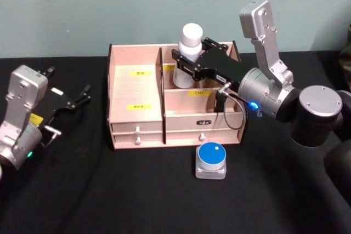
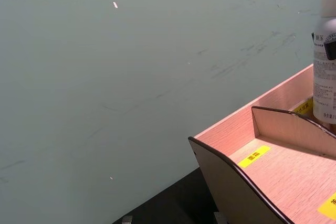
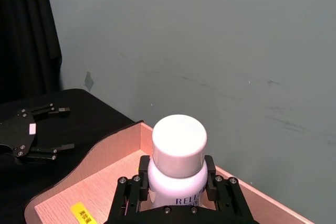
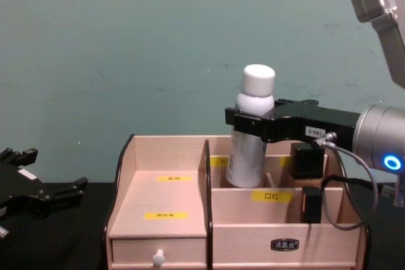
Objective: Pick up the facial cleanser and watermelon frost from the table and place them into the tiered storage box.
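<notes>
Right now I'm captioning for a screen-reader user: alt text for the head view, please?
The right claw grips the facial cleanser, upright in a rear compartment of the tiered storage box. The watermelon frost sits on the table in front of the box, and the left claw rests open at left.

In the chest view, the base of the facial cleanser is showing just above an inner wall of the tiered storage box point(image 4: 168, 150), so it is not resting on the compartment floor. The right end effector point(image 3: 177, 184) is covering its lower body in the right wrist view. The left wrist view's edge is cutting off its cap and far side. The print on the yellow labels point(image 1: 140, 73) is showing too small to read.
</notes>
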You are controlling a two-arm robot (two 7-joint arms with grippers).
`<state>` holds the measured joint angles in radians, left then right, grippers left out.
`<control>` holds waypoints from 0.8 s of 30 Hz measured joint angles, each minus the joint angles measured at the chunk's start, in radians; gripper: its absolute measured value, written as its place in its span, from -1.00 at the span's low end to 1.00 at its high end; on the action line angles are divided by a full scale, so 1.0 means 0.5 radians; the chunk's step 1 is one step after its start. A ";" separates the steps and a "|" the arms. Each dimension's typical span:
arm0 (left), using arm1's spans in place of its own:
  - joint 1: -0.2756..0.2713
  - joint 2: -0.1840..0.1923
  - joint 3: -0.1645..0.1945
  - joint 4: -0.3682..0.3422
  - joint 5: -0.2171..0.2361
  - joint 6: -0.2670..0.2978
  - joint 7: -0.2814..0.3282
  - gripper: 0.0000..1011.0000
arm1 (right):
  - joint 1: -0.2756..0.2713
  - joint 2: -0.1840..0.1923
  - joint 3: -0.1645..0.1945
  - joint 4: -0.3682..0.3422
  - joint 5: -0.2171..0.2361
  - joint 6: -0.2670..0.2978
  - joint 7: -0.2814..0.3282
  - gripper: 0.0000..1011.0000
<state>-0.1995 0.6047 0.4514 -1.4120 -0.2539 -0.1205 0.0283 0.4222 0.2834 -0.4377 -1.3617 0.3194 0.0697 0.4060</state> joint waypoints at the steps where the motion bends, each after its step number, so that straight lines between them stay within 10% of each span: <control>1: 0.000 0.000 0.000 0.000 0.000 0.000 0.000 0.98 | 0.000 0.000 0.000 0.001 -0.001 0.000 0.000 0.19; 24: 0.000 0.000 0.000 0.000 0.000 0.000 0.000 0.98 | 0.029 -0.033 -0.001 0.147 -0.001 0.017 0.031 0.19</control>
<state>-0.1996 0.6047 0.4514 -1.4119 -0.2539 -0.1205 0.0283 0.4366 0.2669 -0.4383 -1.2880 0.3191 0.0784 0.4215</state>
